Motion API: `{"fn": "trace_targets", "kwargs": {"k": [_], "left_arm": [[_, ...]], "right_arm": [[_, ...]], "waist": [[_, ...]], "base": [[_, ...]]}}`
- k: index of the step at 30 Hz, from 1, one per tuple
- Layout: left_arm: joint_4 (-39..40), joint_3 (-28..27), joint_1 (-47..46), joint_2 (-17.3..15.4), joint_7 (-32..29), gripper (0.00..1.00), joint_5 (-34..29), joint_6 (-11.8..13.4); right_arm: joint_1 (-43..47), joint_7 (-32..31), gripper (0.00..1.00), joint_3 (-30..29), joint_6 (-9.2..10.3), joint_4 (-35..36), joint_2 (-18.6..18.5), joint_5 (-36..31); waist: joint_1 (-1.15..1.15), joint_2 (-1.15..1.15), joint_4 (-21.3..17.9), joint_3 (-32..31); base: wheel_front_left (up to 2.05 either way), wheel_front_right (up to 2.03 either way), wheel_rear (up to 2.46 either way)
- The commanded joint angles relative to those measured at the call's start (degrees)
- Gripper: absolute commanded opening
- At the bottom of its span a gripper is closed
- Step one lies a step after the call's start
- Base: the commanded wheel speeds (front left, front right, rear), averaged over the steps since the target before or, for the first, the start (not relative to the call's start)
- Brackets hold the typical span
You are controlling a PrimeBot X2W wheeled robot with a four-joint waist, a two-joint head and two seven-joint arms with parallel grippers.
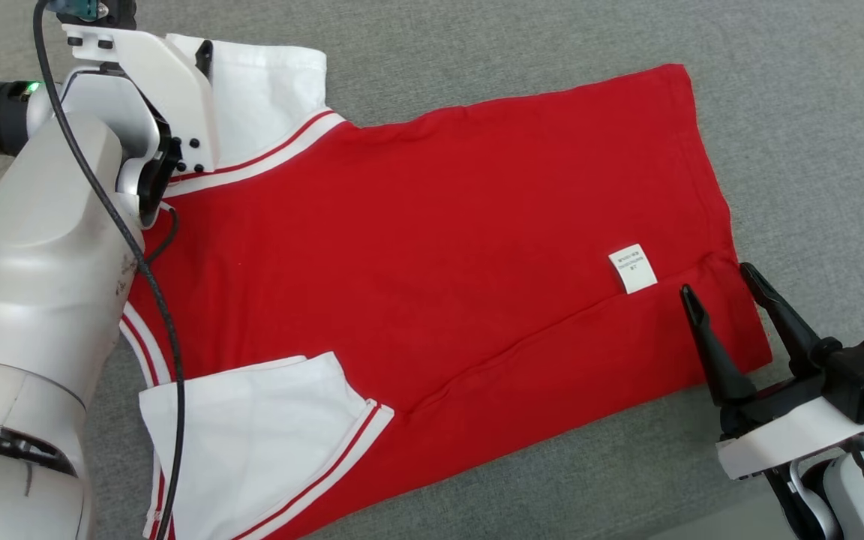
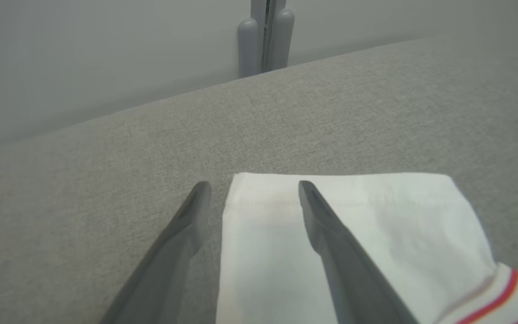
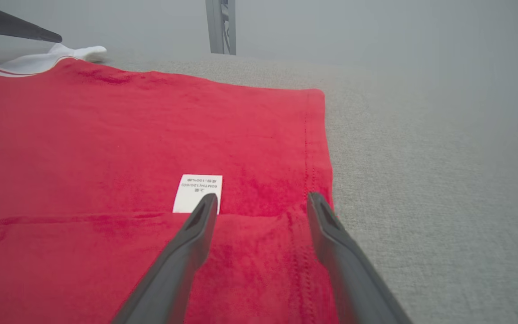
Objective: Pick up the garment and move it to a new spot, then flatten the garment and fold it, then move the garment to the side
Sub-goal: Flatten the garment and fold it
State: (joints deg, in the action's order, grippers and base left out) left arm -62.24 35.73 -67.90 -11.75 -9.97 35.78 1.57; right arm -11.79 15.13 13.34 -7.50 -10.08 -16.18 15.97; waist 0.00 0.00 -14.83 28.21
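Note:
The garment (image 1: 439, 225) is a red shirt with white sleeves, lying spread flat on the grey cloth-covered table (image 1: 814, 112). A small white label (image 1: 633, 268) sits near its right hem. My right gripper (image 1: 717, 279) hovers open just over the near hem corner, beside the label (image 3: 197, 192), with red cloth under both fingers and nothing between them. My left gripper (image 2: 254, 186) is open over the end of the far white sleeve (image 2: 376, 225); one finger is above the sleeve and the other above bare table. In the head view my left forearm hides that gripper.
The near white sleeve (image 1: 252, 435) lies folded onto the red body at the lower left. A grey post (image 2: 265, 36) stands behind the table's far edge against a pale wall. Bare table lies to the right of the hem (image 3: 421, 202). A black cable (image 1: 154, 300) runs along my left arm.

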Motion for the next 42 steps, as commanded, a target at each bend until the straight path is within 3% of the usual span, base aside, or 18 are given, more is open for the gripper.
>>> {"fn": "trace_targets", "kwargs": {"k": [1,9,10,11,12,13,14,26,33,42], "left_arm": [[-0.7,0.0,-1.2,-0.4,0.2,1.00,-0.1,0.0],[-6.2,0.6,-3.3,-0.3,0.5,1.00,-0.3,0.4],[-6.7,0.8,-3.5,-0.2,0.2,0.86,-0.4,0.5],[-7.1,1.0,-3.5,0.1,0.1,0.62,-0.5,0.5],[-7.4,1.2,-3.5,0.3,0.0,0.46,-0.5,0.4],[-7.7,1.4,-3.7,0.6,-0.2,0.14,-0.7,0.2],[-7.8,1.4,-4.0,0.7,0.0,0.00,-0.7,0.1],[-7.9,2.3,-6.2,1.7,1.8,0.00,-0.4,-2.3],[-8.0,2.8,-7.3,1.6,1.0,0.00,0.0,-4.2],[-7.4,3.6,-8.3,1.9,-0.3,0.00,0.3,-5.6]], "right_arm": [[-0.4,0.0,1.00,-0.2,0.01,0.3,0.1,-0.4],[0.3,0.0,1.00,-0.6,0.01,1.7,0.5,-0.5],[0.3,0.0,1.00,-0.8,0.01,1.8,0.5,-0.6],[0.4,0.0,1.00,-1.0,0.01,1.8,0.5,-0.9],[0.5,0.0,1.00,-1.2,0.01,1.8,0.5,-1.0],[0.6,0.0,1.00,-1.4,0.01,1.9,0.5,-1.1],[0.7,0.0,1.00,-1.7,0.01,2.0,0.5,-1.2],[-4.9,-2.3,1.00,-5.0,0.01,1.6,-1.7,0.0],[-17.4,-16.2,1.00,-5.2,0.01,-3.5,-1.2,6.6],[-33.4,-33.5,1.00,-2.0,0.01,-17.1,-0.7,11.7]], "waist": [[0.00,0.00,-0.7,0.2],[0.00,0.00,-2.6,1.2],[0.00,0.00,-2.7,1.3],[0.00,0.00,-2.7,1.4],[0.00,0.00,-2.7,1.4],[0.00,0.00,-2.6,1.3],[0.00,0.00,-2.4,1.3],[0.00,0.00,-0.5,0.4],[0.00,0.00,0.1,0.6],[0.00,0.00,2.4,1.5]], "base": [[0.00,0.00,0.00],[0.00,0.00,0.00],[0.00,0.00,0.00],[0.00,0.00,0.00],[0.00,0.00,0.00],[0.00,0.00,0.00],[0.00,0.00,0.00],[0.00,0.00,0.00],[0.00,0.00,0.00],[0.00,0.00,0.00]]}}
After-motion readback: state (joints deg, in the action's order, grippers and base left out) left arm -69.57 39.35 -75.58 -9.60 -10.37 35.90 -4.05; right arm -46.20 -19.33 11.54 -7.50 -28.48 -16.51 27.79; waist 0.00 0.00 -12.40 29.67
